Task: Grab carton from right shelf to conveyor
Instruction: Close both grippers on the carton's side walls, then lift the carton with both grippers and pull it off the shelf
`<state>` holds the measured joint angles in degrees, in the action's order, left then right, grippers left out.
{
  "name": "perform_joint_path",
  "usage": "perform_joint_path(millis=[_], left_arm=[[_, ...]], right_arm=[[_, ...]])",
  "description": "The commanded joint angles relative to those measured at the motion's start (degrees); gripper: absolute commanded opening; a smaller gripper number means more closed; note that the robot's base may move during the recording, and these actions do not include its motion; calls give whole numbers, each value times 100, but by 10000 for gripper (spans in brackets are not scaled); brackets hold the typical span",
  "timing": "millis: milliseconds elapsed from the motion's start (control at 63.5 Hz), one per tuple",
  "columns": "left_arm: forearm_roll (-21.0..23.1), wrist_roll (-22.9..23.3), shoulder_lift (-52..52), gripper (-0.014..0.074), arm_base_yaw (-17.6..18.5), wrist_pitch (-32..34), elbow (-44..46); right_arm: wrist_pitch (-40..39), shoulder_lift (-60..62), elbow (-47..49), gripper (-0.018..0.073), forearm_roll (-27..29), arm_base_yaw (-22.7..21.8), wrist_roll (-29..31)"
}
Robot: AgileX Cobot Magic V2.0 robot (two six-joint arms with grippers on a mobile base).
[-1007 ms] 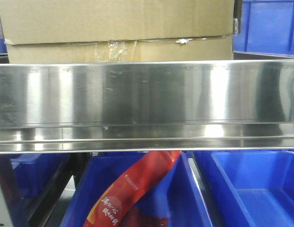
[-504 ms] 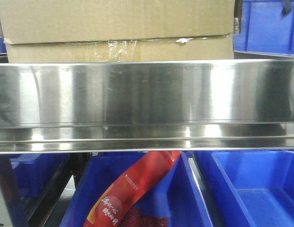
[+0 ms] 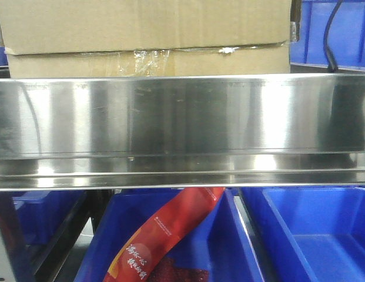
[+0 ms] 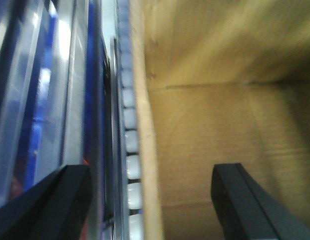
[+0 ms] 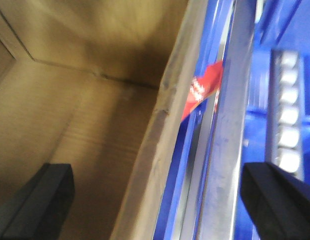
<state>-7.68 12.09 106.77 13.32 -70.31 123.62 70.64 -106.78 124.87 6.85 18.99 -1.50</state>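
Hanging right of the carton [image 3: 147, 26], a black cable [image 3: 330, 41] has newly appeared.

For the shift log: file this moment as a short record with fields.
carton: on shelf, behind shelf rail
left gripper: open, carton edge seen between jaws
right gripper: open, carton edge seen between jaws
below rail: blue bins, red packet in one
conveyor: in view beside carton

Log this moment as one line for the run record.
carton: on right shelf, not yet lifted | left gripper: jaws open, at carton edge | right gripper: jaws open, at carton edge
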Motion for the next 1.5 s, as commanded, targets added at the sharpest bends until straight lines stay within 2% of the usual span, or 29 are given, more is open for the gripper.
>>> perform_joint_path(millis=[0, 94, 189, 220, 252, 283, 362, 630, 960, 1196, 1479], left_arm=[[51, 54, 70, 398, -29, 35, 43], [51, 54, 98, 335, -29, 35, 43], [51, 54, 72, 159, -29, 35, 43], [51, 54, 46, 71, -29, 35, 43], [51, 54, 34, -2, -29, 35, 53], [51, 54, 25, -46, -29, 35, 53], [5, 54, -25, 5, -29, 35, 66], [-59, 54, -256, -10, -29, 35, 66], [15, 54, -954, -10, -29, 35, 66], [5, 77, -1636, -13, 310, 35, -78], [-80, 381, -2600, -16, 927, 35, -1355]], right_arm=[[-68, -39, 62, 498, -22, 1, -12], [-68, -75, 62, 325, -22, 1, -12], [-68, -75, 62, 63, -22, 1, -12], [-68, -63, 62, -39, -22, 1, -12], [-68, -63, 62, -101, -22, 1, -12], [-68, -53, 62, -81, -22, 1, -12], [-68, -53, 62, -58, -74, 1, -12], [-68, 96, 62, -69, -74, 1, -12], [-68, 988, 62, -69, -74, 1, -12], [-68, 1865, -317, -69, -74, 13, -12], [-68, 3022, -1781, -69, -63, 13, -1]])
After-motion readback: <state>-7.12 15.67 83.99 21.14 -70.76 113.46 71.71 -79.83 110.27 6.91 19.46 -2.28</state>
